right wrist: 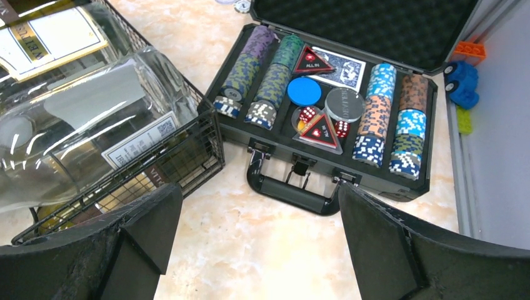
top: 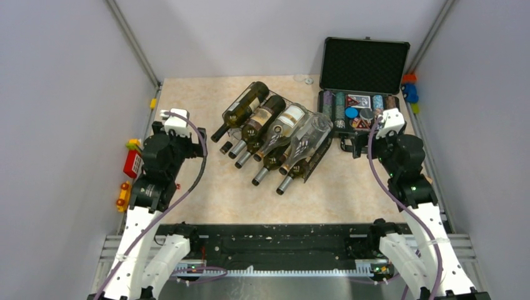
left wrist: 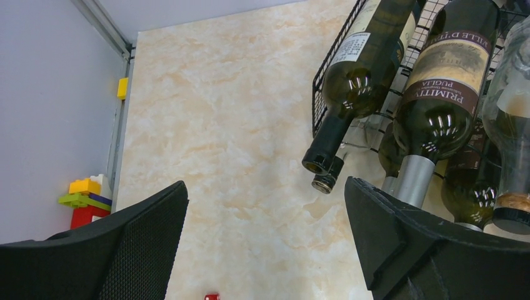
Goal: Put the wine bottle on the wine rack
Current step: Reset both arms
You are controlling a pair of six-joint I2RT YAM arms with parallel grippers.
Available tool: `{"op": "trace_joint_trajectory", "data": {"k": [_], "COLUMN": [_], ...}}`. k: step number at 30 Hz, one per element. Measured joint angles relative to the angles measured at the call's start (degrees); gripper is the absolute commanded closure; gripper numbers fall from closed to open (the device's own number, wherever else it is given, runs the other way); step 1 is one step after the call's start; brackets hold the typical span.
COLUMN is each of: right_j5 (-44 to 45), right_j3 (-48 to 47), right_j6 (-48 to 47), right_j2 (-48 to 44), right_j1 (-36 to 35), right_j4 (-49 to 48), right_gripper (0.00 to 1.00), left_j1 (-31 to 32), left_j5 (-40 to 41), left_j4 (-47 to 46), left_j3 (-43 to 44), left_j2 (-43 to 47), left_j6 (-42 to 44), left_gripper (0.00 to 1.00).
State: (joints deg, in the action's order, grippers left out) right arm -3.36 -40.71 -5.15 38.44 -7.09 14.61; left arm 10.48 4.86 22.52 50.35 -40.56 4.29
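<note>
Left gripper [left wrist: 264,190]: jaws spread as wide as they go, with nothing between the fingers; it hangs over bare table near the left edge, with the bottle necks ahead and to its right.
Right gripper [right wrist: 259,190]: also fully spread and holding nothing; it hangs over the table just in front of the case handle [right wrist: 294,190], with the rack's grid end to its left.
Table [top: 206,187]: beige marbled top that carries the rack and the case.
Wine rack [right wrist: 194,153]: black wire mesh, set on a slant at mid-table, its raised grid end towards the case.
Case [right wrist: 375,25]: black and foam-lined, at the far right with its lid standing open; its near-left corner is very close to the rack, and whether they touch cannot be told.
Wine bottles [top: 275,134]: every one in view lies in the rack, in two tiers, necks pointing near-left.
Green bottle [left wrist: 359,69]: leftmost of the upper tier, its mouth just above a lower bottle's mouth.
Primitivo bottle [left wrist: 440,94]: next to the right, with a brown label and a silver neck.
Clear bottle [right wrist: 81,131]: rightmost, lying against the grid end, with a white label.
Poker chips [right wrist: 375,125]: stacked in rows inside the case.
Toy bricks [left wrist: 84,197]: against the left wall, well apart from the rack.
Red dice [right wrist: 307,114]: in the middle of the case, between the chip rows.
</note>
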Motion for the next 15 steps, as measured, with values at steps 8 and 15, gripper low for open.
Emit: {"op": "trace_joint_trajectory", "data": {"k": [8,15], "right_j5": [-1.75,-2.32], "right_j3": [0.35,0.35], "right_j6": [-0.37,-0.39], "right_j2": [0.28,0.17], "right_j1": [0.04,0.07], "right_j4": [0.09,0.11], "right_gripper": [0.01,0.01], "left_j1": [-0.94,-1.51], "left_j5": [-2.21,-2.75], "left_j4": [-0.11,-0.22], "left_j3": [-1.46,-1.55], "left_j2": [0.79,0.79], "left_j6": [-0.55,-1.11], "left_gripper": [0.01,0.01]}}
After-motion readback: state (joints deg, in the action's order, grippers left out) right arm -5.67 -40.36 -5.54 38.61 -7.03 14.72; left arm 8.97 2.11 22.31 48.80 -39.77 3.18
